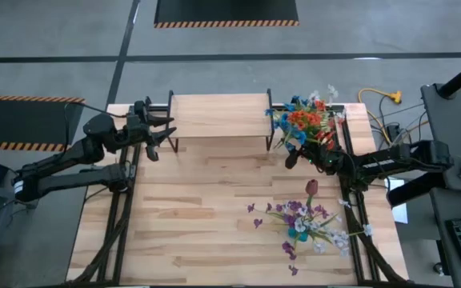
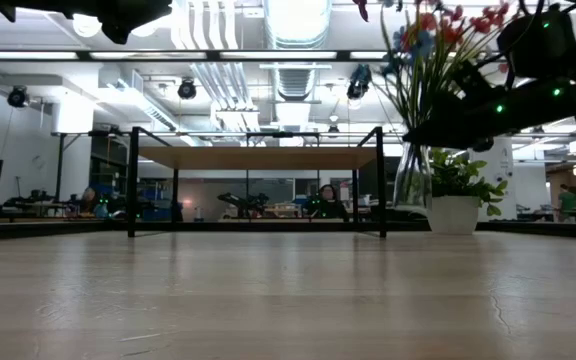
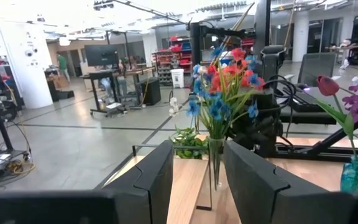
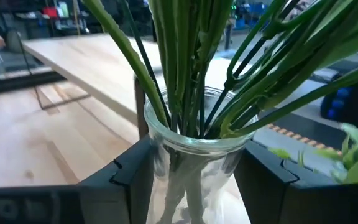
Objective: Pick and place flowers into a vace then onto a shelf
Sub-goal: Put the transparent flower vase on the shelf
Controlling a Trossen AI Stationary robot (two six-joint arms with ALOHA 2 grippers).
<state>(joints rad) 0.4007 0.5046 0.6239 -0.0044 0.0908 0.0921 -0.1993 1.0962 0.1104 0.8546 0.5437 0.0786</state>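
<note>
right hand [image 4: 191,180] grips the vase [image 4: 191,155]; lift it straight, clear the shelf [image 1: 218,114] edge. left hand [image 3: 194,180] half open.

Shelf [image 2: 258,157]: you see it far across the worktop [image 2: 288,300], on black legs.
Vase [image 2: 412,190]: clear glass, right of the shelf, holding flowers [image 2: 430,40].
Potted plant [image 2: 455,198]: just beside the vase.

Looks like an open robotics workshop: exposed ceiling ducts [image 2: 298,22], polished concrete floor [image 3: 73,137], workbenches [image 3: 107,84], seemingly red storage racks [image 3: 176,59] behind.
</note>
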